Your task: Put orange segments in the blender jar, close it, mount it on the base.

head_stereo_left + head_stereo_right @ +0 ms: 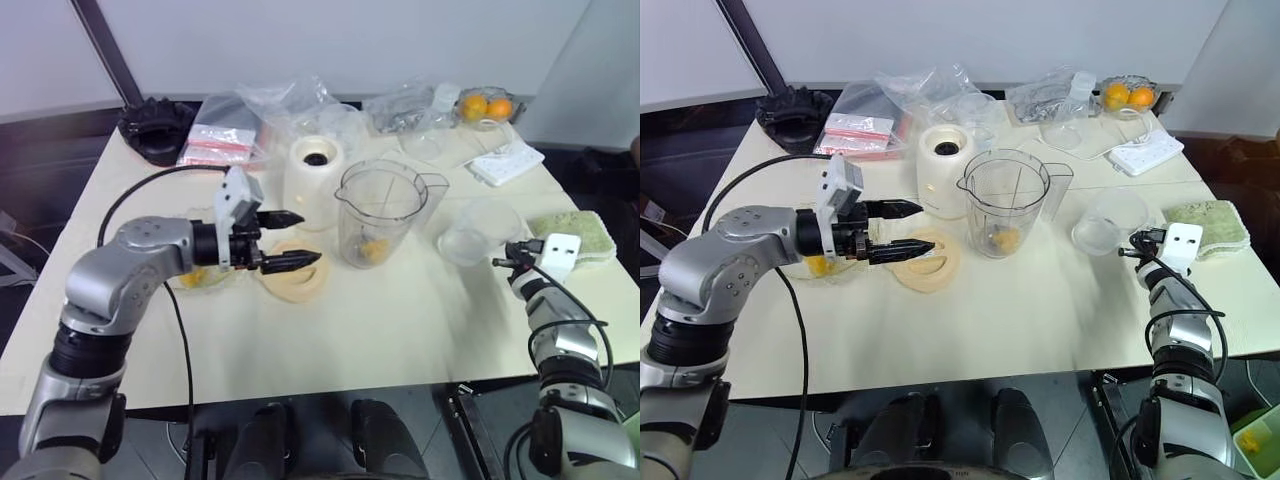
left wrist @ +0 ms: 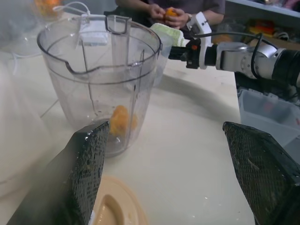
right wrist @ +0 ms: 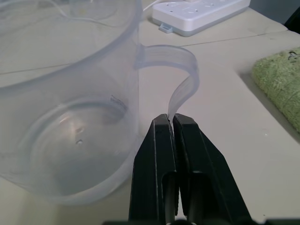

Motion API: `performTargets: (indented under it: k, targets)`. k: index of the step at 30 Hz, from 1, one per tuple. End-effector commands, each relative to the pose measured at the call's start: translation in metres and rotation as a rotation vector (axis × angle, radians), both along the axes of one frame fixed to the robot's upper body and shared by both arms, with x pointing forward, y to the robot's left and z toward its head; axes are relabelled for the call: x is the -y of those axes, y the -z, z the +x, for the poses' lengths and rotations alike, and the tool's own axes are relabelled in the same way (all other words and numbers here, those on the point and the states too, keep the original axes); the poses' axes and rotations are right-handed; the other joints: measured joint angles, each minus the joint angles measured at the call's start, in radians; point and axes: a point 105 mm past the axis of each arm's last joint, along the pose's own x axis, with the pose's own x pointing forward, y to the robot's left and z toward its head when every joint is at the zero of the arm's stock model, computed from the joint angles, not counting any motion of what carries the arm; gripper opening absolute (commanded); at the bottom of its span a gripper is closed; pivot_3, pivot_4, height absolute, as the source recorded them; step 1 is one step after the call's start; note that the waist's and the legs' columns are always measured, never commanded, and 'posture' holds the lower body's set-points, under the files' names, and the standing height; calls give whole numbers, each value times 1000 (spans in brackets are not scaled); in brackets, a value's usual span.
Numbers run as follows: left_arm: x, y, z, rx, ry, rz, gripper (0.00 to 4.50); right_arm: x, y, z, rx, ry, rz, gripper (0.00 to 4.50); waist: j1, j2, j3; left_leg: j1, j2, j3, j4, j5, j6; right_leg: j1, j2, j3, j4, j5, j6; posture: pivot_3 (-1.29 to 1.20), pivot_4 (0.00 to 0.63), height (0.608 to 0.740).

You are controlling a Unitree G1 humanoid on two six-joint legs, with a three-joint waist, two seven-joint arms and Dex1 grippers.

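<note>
While some orange segments [image 2: 123, 121] sit in the blender jar [image 1: 378, 213] beside the base [image 1: 314, 180], my left gripper [image 1: 292, 240] hangs wide open over the lid [image 1: 293, 277]. My right gripper [image 3: 172, 123] is shut on the clear cup's handle. Next I think I let go of the handle.

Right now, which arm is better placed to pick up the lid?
Left. The open left gripper hovers well above the lid, while the right gripper is shut, far off beside the clear cup.

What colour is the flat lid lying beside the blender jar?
Pale orange lid, best in the right eye view.
</note>
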Motion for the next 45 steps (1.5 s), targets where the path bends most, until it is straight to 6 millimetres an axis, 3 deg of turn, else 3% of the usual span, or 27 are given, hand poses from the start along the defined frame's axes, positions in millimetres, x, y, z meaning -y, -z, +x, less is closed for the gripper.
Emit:
performTargets:
  k: [1,8,15,25,32,45]
  targets:
    - [2,-6,-3,40,21,-7,4034,-3,-4,2,3,-11,-5,7,0,0,0,0,0,0,0,0,0,0,0,0,0,0,-1,0,150,740]
    - [3,-4,-2,40,18,-8,4034,2,-4,6,-20,9,-18,7,-1,0,0,0,0,0,0,0,0,0,0,0,0,0,-1,0,150,740]
    - [2,-4,-2,41,12,-8,4034,13,-2,6,-45,44,-65,3431,0,0,0,0,0,1,-2,0,0,0,0,0,-1,0,-1,0,150,740]
    - [3,-6,-3,45,18,-1,4034,29,-14,9,-18,91,-113,3431,-1,0,0,1,0,1,-3,0,0,0,0,1,-1,0,-1,0,150,740]
    - [3,-8,-8,37,44,4,4034,25,-26,19,14,66,-103,3431,-1,0,0,1,0,1,-3,0,0,0,0,1,-1,0,-1,0,150,740]
    - [2,-9,-6,39,30,7,4034,26,-28,25,-2,50,-73,3431,-2,0,0,1,0,1,-4,0,0,0,0,1,-2,0,-1,0,150,740]
